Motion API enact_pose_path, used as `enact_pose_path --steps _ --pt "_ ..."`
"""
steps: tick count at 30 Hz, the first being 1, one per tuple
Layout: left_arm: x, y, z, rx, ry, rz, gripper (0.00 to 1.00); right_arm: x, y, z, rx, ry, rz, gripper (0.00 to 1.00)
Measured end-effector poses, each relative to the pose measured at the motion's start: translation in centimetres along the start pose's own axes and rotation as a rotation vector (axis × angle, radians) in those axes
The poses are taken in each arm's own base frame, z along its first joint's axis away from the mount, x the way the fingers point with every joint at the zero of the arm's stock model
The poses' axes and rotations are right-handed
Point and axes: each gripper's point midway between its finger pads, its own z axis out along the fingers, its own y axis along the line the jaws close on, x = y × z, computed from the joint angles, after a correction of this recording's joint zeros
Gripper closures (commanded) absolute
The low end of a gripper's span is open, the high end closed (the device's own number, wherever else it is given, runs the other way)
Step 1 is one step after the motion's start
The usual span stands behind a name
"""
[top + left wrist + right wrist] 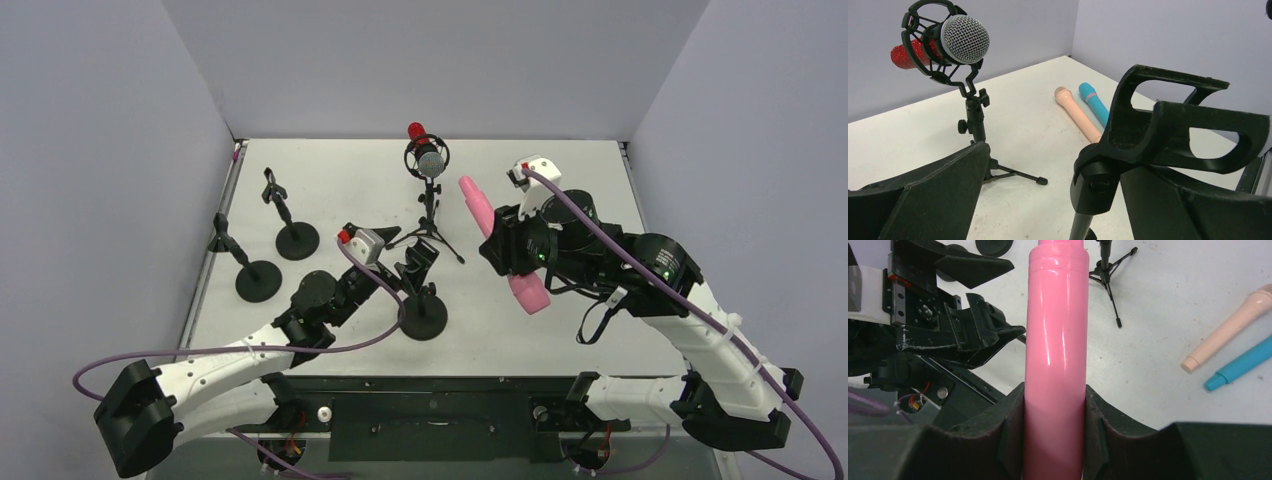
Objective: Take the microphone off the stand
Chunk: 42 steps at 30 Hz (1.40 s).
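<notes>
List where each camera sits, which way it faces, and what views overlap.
Top external: above and behind the bases, looking down at the table; both arms show, right gripper shut on the pink microphone.
Left wrist: low, facing across the table past the empty stand clip; own fingers flank it.
Right wrist: looks along the pink microphone at the table; own fingers at bottom, left gripper at left.
Shared: both wrist views show the peach microphone and blue microphone; all three show the tripod stand.

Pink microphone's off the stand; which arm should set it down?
Right: the right pincer is shut on the pink microphone; the left pincer stands open around the empty clip stand.
</notes>
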Motion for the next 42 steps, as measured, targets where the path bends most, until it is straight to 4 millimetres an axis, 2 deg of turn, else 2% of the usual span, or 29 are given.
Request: enact_pose_path --steps 5,13,19,23,26,30,33,38,42 --pt "-0.5 0.1 -0.5 -0.005 0.053 0.024 0.04 -0.2 -1.0 0.5 0.032 -0.008 0.018 1.00" --pt "-1.8 -2.3 -1.9 0.126 0.116 0.040 0.04 0.1 -5.5 3.3 0.164 -0.009 0.102 1.00" --pt "-2.2 -4.3 -3.6 0.252 0.185 0.054 0.04 -0.3 -8.2 6.0 0.226 -0.024 0.157 1.00" --pt "-1.9 -4.7 -4.9 0.290 0.232 0.068 0.04 -0.1 -10.4 8.6 0.279 -0.019 0.189 1.00" --pt "-1.8 -4.1 -5.6 0.260 0.251 0.074 0.04 0.0 -11.9 10.7 0.313 -0.015 0.203 1.00" --pt "-2.5 -2.3 -6.3 0.152 0.240 0.074 0.04 0.3 -13.9 13.6 0.358 -0.002 0.214 1.00" --pt "-3.3 -0.7 -7.2 0.056 0.226 0.053 0.04 0.5 -16.1 15.6 0.406 0.007 0.234 1.00" --pt "-5.4 1.3 -9.5 -0.066 0.169 0.008 0.04 2.1 -20.0 18.5 0.490 0.037 0.261 1.00" --pt "-6.2 2.0 -10.6 -0.107 0.144 -0.026 0.04 3.5 -22.1 21.1 0.542 0.072 0.259 1.00"
